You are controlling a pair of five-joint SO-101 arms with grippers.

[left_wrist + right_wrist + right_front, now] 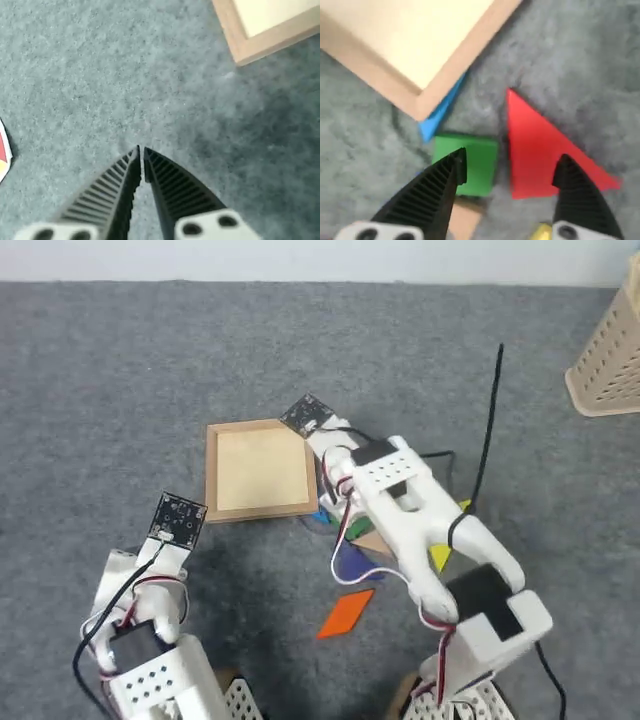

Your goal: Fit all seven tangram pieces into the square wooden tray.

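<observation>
Tangram pieces, a red triangle (540, 150) and a green square (470, 160) among them, are lying on the desk (100, 75) just off a corner of the empty tray (455, 65); the right hand (512, 160) is being held wide open over both and is best being centred on one alone. A blue piece (442, 112) is lying tight against the tray's rim and may be getting in the way, while the left hand (141, 150) is being held nearly closed, empty, over bare desk.

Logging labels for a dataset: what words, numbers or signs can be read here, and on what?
No readable text.
The wooden tray, green square and red triangle are plain.
Any marking on the black circuit board at an arm's wrist is too small to read.
</observation>
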